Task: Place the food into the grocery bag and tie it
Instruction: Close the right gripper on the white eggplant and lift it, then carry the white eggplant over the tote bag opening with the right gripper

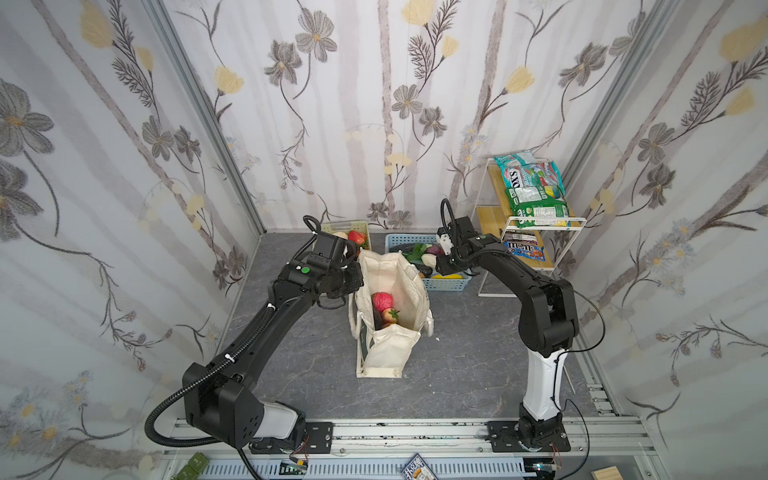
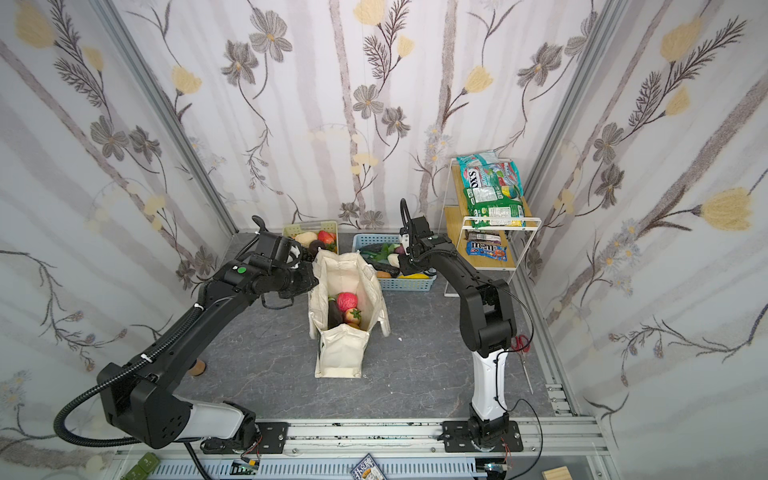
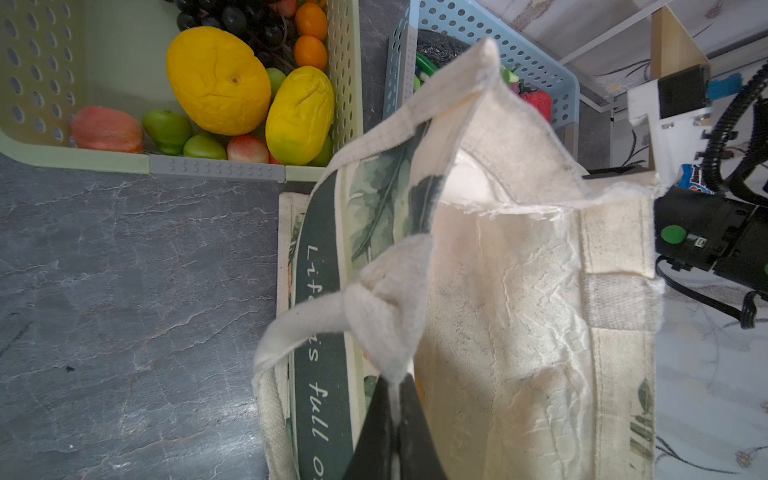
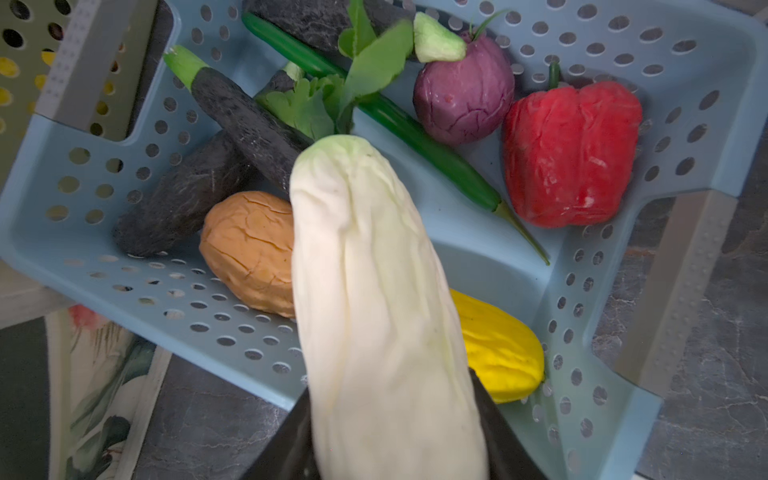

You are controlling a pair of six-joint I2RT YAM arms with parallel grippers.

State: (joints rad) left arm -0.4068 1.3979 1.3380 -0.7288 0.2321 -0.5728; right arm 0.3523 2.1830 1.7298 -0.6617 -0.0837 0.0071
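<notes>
Right gripper (image 4: 395, 449) clamped on a pale white-green vegetable (image 4: 374, 291), held over the blue basket (image 4: 602, 374). Left gripper (image 3: 395, 424) pinched shut on the knotted strap (image 3: 382, 307), holding open the mouth of the grocery bag (image 1: 388, 353) on the counter (image 1: 457, 365) (red fruit (image 1: 382, 300) already inside). Step: loading food. Next move likely calls for carrying the vegetable across to the bag mouth, clear of its rim, before letting go.

You have one canvas tote (image 2: 338, 357) showing three foods inside (one red fruit (image 2: 347, 301), one peach-coloured fruit (image 2: 353, 317), one dark aubergine (image 2: 334, 313)), one pale green basket (image 1: 345, 223), one blue basket (image 1: 446, 284), one shelf rack (image 1: 490, 218) and one long white vegetable (image 4: 386, 311).
</notes>
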